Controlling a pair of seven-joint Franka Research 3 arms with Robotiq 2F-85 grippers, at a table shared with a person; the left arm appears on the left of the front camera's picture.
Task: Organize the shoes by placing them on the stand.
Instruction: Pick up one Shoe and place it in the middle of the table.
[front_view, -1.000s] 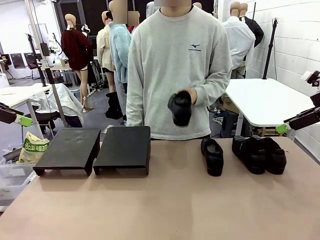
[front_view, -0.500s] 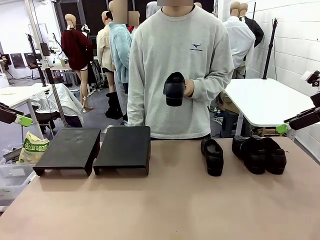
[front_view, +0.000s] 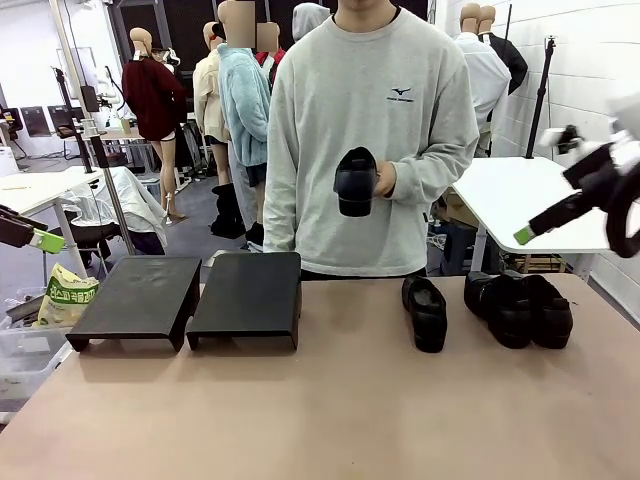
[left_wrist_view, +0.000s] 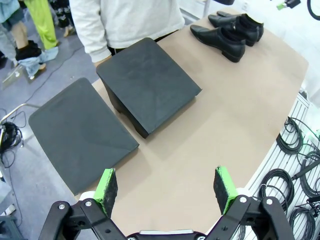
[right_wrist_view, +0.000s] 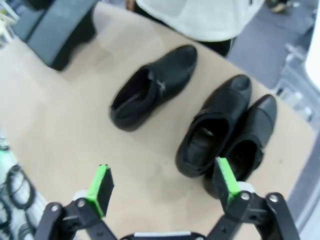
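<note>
Four shoes (front_view: 425, 312) off the stands (front_view: 248, 290) as yet: three on the table's (front_view: 320, 400) right, one clasped in the person's hand (front_view: 383, 180) at chest height; right gripper (right_wrist_view: 162, 182), jaws apart, newly swung up above them, left gripper (left_wrist_view: 167, 185) likewise apart, suggesting a first pickup.

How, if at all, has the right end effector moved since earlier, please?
Yes. The right end effector has risen and swung leftward: against the white side table behind, its green tip sits farther left and higher.
</note>
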